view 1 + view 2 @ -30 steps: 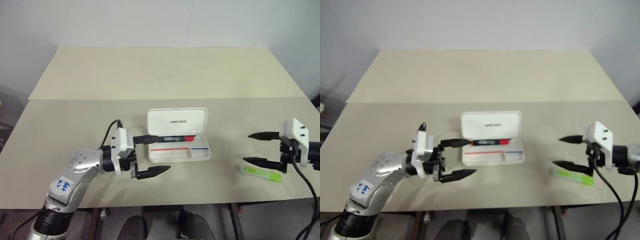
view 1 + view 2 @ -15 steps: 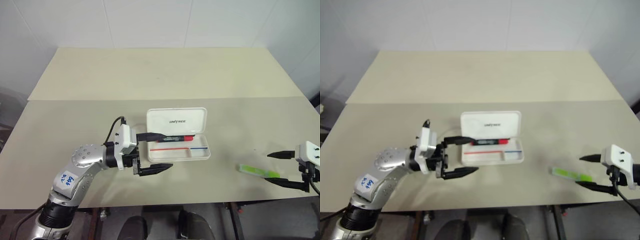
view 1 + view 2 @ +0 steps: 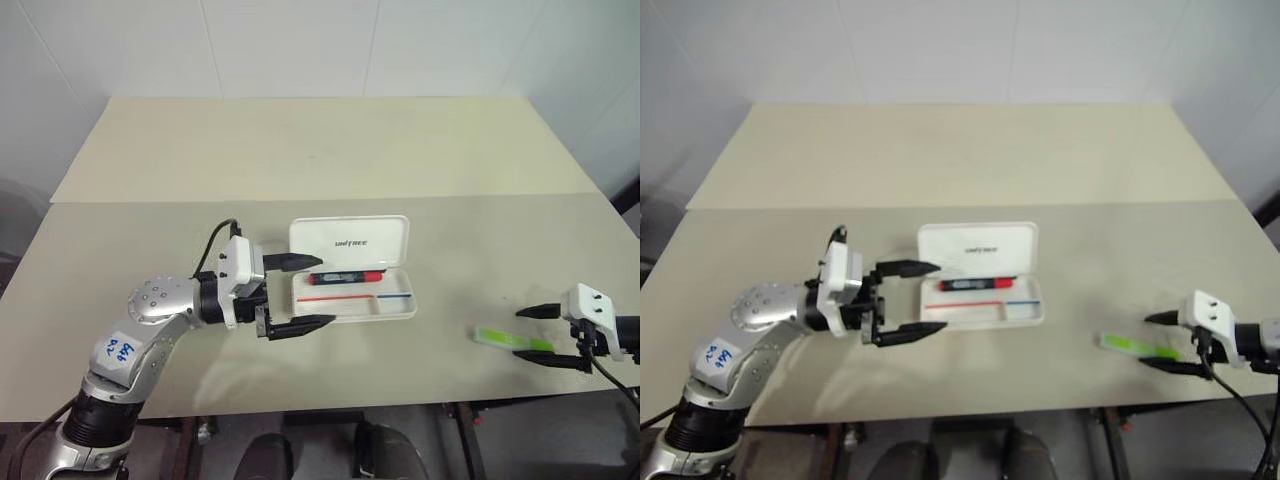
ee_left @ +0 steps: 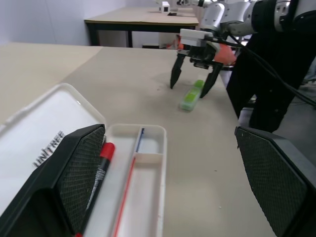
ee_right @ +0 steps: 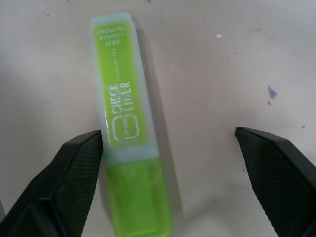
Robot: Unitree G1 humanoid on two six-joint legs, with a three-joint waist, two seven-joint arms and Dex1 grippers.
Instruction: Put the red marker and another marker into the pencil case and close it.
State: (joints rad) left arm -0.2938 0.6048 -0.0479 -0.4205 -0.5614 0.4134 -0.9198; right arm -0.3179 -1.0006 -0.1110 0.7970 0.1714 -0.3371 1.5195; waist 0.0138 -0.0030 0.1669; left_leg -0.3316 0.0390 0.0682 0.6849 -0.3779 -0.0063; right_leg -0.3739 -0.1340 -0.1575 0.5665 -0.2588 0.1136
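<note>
The pencil case lies open at mid-table with its lid tipped back. The red marker rests in its tray, along the hinge side. My left gripper hovers open and empty at the case's left end, one finger by the marker's red left end. The green highlighter lies flat on the table to the right. My right gripper is low over it, open, with a finger on each side of its right end. In the right wrist view the highlighter lies close against one finger.
A thin red-and-blue line runs along the tray's divider. The table's front edge runs close below both grippers. The far half of the table is bare.
My right gripper has dropped to the table and now straddles the highlighter's end, its jaws as wide as before. The left gripper has stayed open by the case.
</note>
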